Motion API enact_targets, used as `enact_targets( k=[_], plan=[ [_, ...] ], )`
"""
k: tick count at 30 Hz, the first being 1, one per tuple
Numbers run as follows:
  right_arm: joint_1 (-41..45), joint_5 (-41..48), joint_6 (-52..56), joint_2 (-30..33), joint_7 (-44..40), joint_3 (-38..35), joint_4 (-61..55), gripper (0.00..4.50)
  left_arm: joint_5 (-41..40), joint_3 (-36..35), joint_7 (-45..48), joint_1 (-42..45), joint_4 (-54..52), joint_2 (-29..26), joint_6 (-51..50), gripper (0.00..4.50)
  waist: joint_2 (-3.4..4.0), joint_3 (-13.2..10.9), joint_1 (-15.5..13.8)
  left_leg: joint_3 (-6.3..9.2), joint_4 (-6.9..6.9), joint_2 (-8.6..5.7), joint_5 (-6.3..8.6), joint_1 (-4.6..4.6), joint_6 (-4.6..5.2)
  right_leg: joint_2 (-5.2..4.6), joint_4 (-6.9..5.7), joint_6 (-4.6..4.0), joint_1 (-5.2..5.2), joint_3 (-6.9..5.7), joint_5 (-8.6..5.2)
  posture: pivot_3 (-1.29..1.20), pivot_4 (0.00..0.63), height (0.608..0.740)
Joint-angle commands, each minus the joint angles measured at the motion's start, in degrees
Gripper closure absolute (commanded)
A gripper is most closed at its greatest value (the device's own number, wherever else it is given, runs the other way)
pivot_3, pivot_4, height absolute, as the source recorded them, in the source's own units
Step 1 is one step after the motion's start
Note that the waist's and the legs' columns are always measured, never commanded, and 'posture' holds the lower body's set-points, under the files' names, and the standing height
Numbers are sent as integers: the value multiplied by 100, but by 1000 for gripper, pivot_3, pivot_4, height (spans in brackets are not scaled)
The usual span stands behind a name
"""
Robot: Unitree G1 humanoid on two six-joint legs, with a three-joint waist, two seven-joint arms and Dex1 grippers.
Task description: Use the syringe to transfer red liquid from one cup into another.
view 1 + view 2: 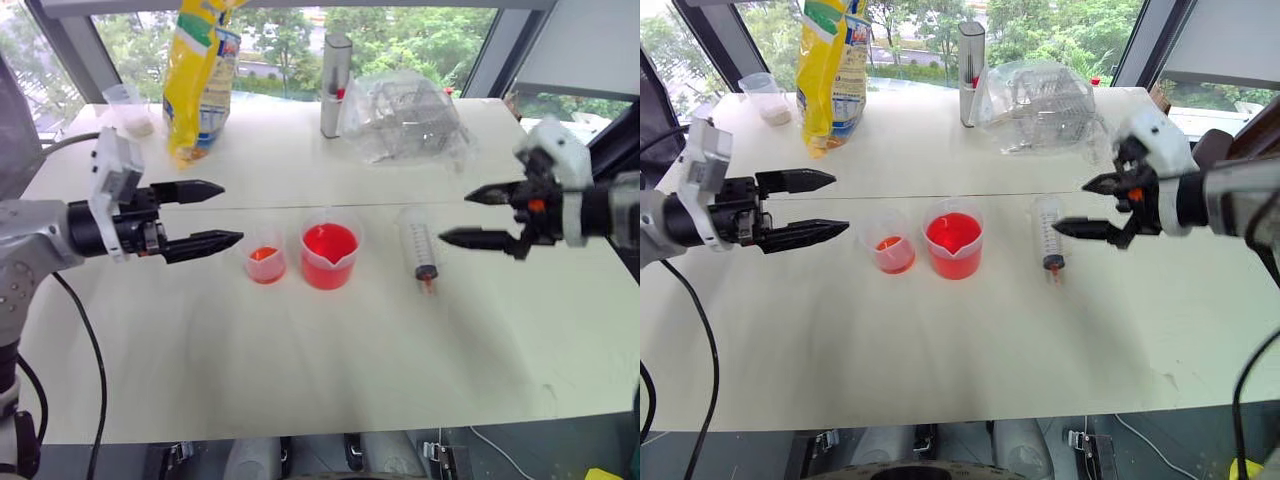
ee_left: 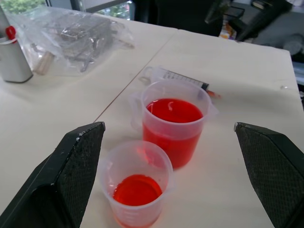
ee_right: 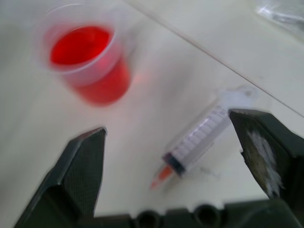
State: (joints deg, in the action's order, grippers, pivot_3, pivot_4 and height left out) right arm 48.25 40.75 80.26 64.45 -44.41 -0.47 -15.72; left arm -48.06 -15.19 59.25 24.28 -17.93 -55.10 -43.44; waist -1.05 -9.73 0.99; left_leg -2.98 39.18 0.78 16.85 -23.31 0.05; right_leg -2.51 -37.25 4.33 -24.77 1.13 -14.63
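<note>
Two black two-fingered grippers hang above the pale surface, both with fingers spread wide and holding nothing. Left gripper: at the left side, pointing inward toward the cups. Right gripper: at the right side, pointing inward, poised just beside and above the syringe.

Large clear plastic syringe: lying flat on the surface, graduated barrel, dark plunger seal, small orange-red tip toward the robot; just right of the larger cup, apart from it.

Larger translucent plastic cup: upright, spouted, mostly full of bright orange-red liquid; between the syringe and the smaller cup.

Smaller translucent plastic cup: upright, just left of the larger one, a shallow layer of the same liquid at its bottom.

Far side of the surface: yellow plastic bag standing upright; tall grey cylinder with a red mark; crumpled clear plastic bag holding metal parts; small clear cup at the far left corner.
</note>
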Motion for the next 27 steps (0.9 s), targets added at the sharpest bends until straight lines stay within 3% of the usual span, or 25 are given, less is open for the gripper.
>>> enact_targets(
  k=[1,6,10,26,27],
  plan=[
    [859,-180,1137,-532,627,340,1120,38,38,37,-42,132,-39,99,125,0,-1,1,4,0,1,0,0,0,0,0,-1,0,0,0,0,0,150,740],
    [1879,-353,1224,-1433,1965,867,3468,38,184,227,-56,260,23,294,246,0,-2,1,-9,-5,0,-4,0,-6,1,-1,2,13,-3,2,11,0,150,740],
    [2307,-764,1224,-2002,2433,1211,4769,38,228,283,-80,323,51,396,308,0,-2,1,-20,-7,-4,-8,2,-19,4,-1,1,20,-17,0,15,0,150,740],
    [2646,-2444,212,-3375,1763,1930,6887,38,177,41,-326,-148,-341,471,310,0,-1,2,19,-5,-5,-7,2,-17,4,4,-4,23,-17,-4,16,0,150,740],
    [2637,-2548,82,-3443,1743,1936,7023,265,175,34,-338,-162,-353,467,310,0,-5,5,19,-5,-5,-7,2,-17,4,4,-4,23,-16,-5,16,0,150,740]
  ],
)
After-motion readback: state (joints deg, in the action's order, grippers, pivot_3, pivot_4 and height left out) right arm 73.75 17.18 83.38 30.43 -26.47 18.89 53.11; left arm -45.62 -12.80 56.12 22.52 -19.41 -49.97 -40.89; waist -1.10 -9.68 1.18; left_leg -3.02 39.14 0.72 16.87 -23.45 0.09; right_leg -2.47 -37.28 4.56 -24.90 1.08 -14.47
